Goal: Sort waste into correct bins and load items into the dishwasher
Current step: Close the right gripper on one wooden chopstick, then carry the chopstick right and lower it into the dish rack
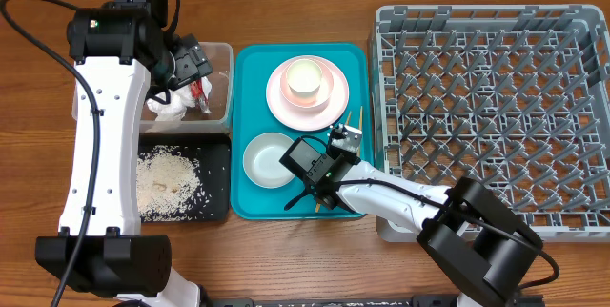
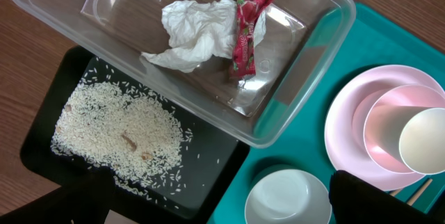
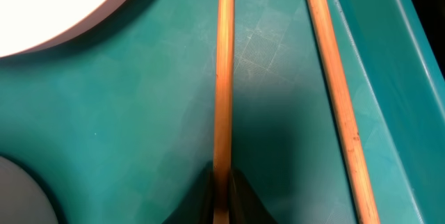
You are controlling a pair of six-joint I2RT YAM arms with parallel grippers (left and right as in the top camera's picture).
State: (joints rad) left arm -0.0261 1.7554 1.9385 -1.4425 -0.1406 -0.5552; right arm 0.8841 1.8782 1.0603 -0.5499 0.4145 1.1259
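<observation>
Your right claw [image 3: 221, 186] is pressed almost together on one chopstick [image 3: 224, 78], pinching it low over the teal tray [image 3: 139, 113]. Whether the stick has left the floor, you cannot tell. The second chopstick [image 3: 334, 92] lies just beside it, untouched. Your left claw [image 1: 193, 64] hangs spread wide over the clear tub [image 2: 306, 64], gripping nothing. The napkin [image 2: 195, 33] and red wrapper [image 2: 245, 33] lie inside. The rice [image 2: 118, 130] sits in the black tray [image 2: 215, 161].

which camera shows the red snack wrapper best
The left wrist view: the red snack wrapper lies in full, close sight in the clear tub, against the napkin. Overhead shows only a small red sliver of it. The right wrist view misses it.
</observation>
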